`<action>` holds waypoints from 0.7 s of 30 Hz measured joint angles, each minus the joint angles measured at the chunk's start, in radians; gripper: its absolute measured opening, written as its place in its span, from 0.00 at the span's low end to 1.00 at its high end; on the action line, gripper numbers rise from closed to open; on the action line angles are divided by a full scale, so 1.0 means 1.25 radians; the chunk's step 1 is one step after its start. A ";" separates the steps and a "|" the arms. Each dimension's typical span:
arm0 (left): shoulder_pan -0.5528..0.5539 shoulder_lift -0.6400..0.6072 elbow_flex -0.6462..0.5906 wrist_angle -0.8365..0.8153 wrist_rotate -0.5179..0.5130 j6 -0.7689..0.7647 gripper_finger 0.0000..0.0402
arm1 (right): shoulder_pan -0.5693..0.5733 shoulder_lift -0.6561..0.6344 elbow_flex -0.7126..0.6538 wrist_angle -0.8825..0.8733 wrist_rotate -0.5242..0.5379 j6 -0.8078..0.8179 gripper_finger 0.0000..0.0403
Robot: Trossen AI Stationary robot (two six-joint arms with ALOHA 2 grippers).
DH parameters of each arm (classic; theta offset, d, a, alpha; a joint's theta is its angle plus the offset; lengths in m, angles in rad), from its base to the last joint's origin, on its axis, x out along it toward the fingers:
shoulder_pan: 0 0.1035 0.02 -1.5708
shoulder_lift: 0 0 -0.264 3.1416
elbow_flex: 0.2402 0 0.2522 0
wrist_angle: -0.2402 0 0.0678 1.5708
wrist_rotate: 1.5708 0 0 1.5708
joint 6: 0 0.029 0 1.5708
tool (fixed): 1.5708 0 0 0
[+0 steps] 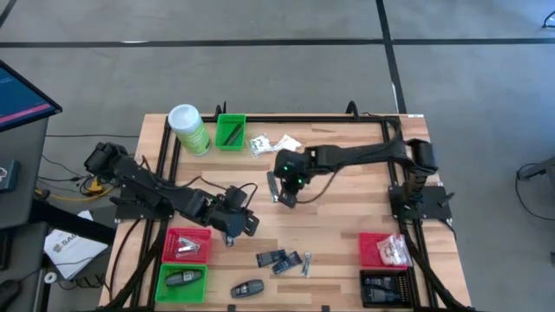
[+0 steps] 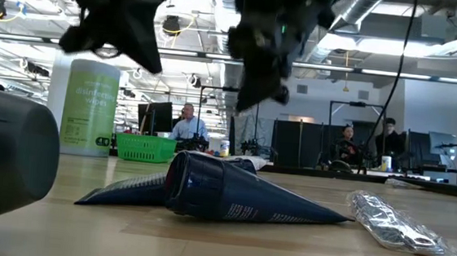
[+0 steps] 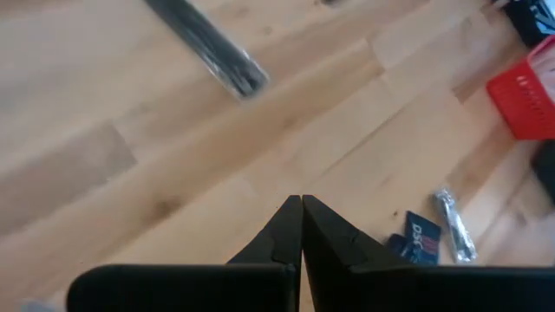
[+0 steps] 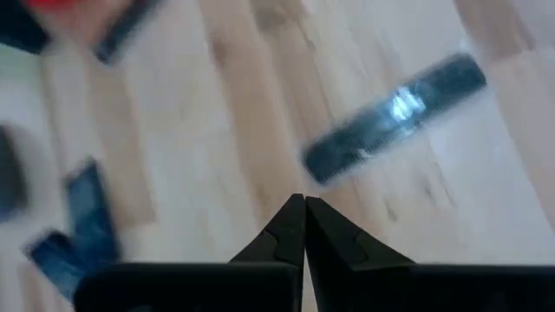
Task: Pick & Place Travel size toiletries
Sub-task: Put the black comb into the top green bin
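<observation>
Both grippers hang shut above the table's middle and hold nothing. My right gripper (image 1: 286,198) (image 4: 303,201) is just beside a slim dark silvery tube (image 1: 271,186) (image 4: 395,117) that lies flat on the wood. My left gripper (image 1: 236,224) (image 3: 301,203) hovers near the red bin (image 1: 186,245). Nearer the front edge lie dark blue packets (image 1: 273,258) (image 2: 231,194), a silvery packet (image 1: 305,263) (image 2: 393,223) and a black oval piece (image 1: 247,288). Two white sachets (image 1: 260,144) lie at the far side.
A tall green canister (image 1: 189,128) and a small green bin (image 1: 230,132) stand at the far left. The red bin and a green bin (image 1: 180,282) sit front left. A red bin (image 1: 381,250) and a black bin (image 1: 386,288) sit front right. People sit in the room behind.
</observation>
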 joint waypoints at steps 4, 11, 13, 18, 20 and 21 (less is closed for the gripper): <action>0.026 0.000 -0.062 0.109 0.049 -0.016 0.00 | -0.041 0.030 0.000 -0.006 -0.053 -0.078 0.00; 0.093 0.000 -0.118 0.170 0.067 -0.018 0.00 | -0.106 0.029 0.000 0.037 -0.056 -0.167 0.00; 0.116 0.000 -0.126 0.177 0.071 -0.016 0.00 | -0.126 0.036 0.000 0.043 -0.065 -0.161 0.00; 0.205 0.003 -0.151 0.253 0.119 0.088 0.00 | -0.147 0.048 -0.001 0.005 -0.090 -0.185 0.00; 0.267 0.018 -0.158 0.298 0.185 0.144 0.00 | -0.146 0.043 0.000 -0.007 -0.092 -0.186 0.00; 0.297 0.025 -0.160 0.306 0.212 0.171 0.00 | -0.146 0.035 -0.002 -0.016 -0.092 -0.186 0.00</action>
